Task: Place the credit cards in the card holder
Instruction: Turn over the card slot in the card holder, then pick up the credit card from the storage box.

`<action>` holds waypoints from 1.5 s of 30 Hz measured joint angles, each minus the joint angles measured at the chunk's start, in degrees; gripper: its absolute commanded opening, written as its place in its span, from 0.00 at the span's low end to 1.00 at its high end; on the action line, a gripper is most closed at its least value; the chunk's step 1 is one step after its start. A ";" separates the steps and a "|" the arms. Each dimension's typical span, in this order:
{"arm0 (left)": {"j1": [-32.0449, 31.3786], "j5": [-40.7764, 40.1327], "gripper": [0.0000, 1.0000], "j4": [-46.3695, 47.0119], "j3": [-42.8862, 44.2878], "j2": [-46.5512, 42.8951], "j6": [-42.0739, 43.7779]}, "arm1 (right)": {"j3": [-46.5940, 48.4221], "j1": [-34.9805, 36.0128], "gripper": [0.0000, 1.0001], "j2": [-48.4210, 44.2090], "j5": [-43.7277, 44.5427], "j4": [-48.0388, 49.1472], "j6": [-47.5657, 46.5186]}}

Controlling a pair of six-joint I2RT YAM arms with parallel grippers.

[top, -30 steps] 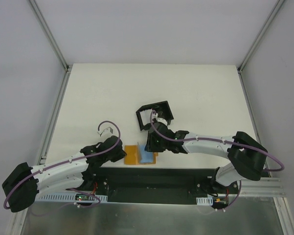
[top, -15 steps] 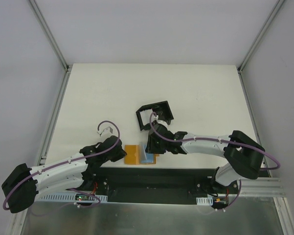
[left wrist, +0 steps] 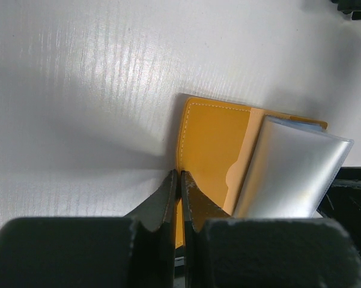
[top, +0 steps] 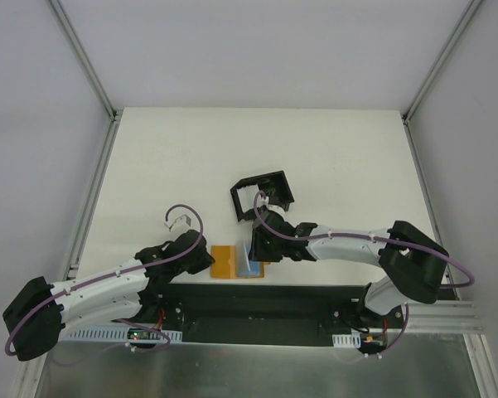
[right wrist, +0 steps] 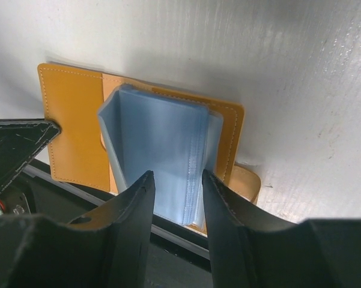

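Observation:
The tan-orange folding wallet (top: 225, 262) lies open at the table's near edge, with a stack of clear bluish plastic sleeves (right wrist: 162, 144) standing up from its middle. My left gripper (left wrist: 180, 175) is shut on the wallet's left flap (left wrist: 210, 150) at its edge. My right gripper (right wrist: 177, 179) is open, both fingers over the right part of the sleeve stack. The black card holder (top: 263, 195) with its white ridged insert sits just beyond the right wrist. No loose credit card shows; any cards are hidden in the sleeves or the wallet.
A rounded tan tab (right wrist: 245, 182) sticks out from under the wallet's right side. The black base rail (right wrist: 168, 240) runs right in front of the wallet at the table's near edge. Metal frame rails (top: 91, 207) border the table on both sides.
My right gripper has come a little nearer to the wallet. The clear sleeves are still standing up. The left arm has barely moved.

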 measured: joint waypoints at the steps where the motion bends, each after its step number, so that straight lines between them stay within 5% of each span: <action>1: 0.00 -0.02 0.00 0.00 0.00 0.04 0.00 | 0.02 0.00 0.40 0.02 -0.13 0.13 0.00; 35: 0.00 -0.02 0.00 0.13 0.02 1.11 0.28 | 10.43 1.99 0.40 8.04 -14.29 8.57 -4.61; 45: 3.78 0.61 0.00 1.86 -0.13 0.28 2.08 | 7.52 -4.15 0.43 -1.33 -13.38 7.72 -8.44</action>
